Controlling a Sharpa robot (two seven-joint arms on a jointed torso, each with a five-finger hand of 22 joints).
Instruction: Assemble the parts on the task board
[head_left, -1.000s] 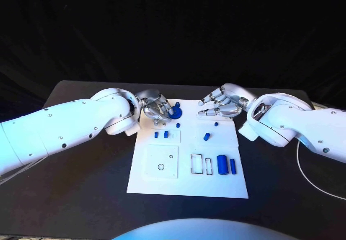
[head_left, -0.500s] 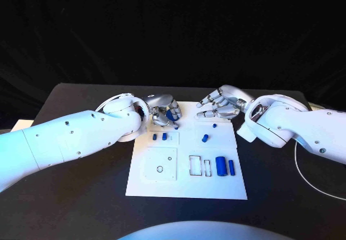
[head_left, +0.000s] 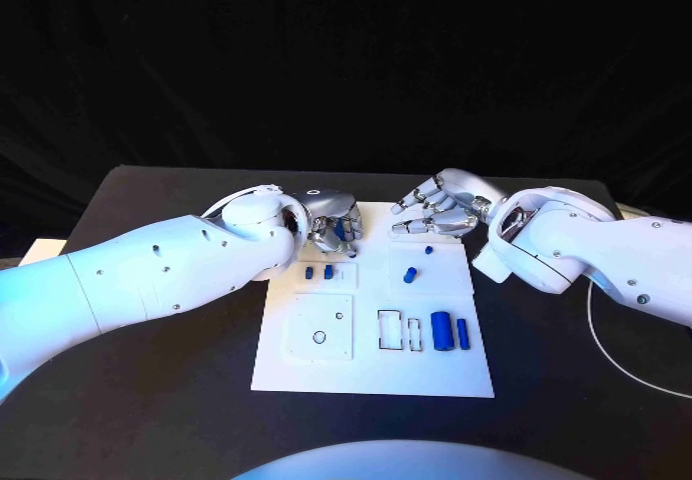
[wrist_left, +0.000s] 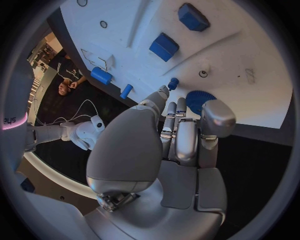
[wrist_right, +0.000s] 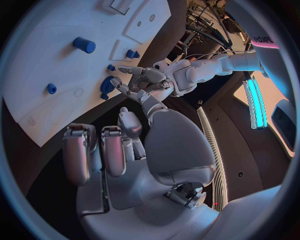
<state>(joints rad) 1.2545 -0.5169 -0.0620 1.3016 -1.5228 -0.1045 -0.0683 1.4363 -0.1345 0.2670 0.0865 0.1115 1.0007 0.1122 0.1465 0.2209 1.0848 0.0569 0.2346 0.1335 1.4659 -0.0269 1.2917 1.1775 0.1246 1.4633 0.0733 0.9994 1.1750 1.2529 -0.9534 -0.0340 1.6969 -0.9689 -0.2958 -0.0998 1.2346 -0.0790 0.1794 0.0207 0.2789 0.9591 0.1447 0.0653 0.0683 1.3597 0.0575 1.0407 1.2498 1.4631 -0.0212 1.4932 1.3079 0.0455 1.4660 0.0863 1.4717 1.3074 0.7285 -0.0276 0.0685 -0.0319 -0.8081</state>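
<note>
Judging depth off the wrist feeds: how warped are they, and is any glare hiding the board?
Left wrist view: the white task board has edges bowed by fisheye, no glare. Right wrist view: same bending, a bright cyan strip light beside the board. Head view: straight edges, evenly lit, black surroundings.

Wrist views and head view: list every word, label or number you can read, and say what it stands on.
Left arm, right wrist view: short dark lettering, too blurred to read.
Right arm, left wrist view: short dark lettering, cut by the rim, unreadable.
Task board: no readable text, only drawn outlines.
</note>
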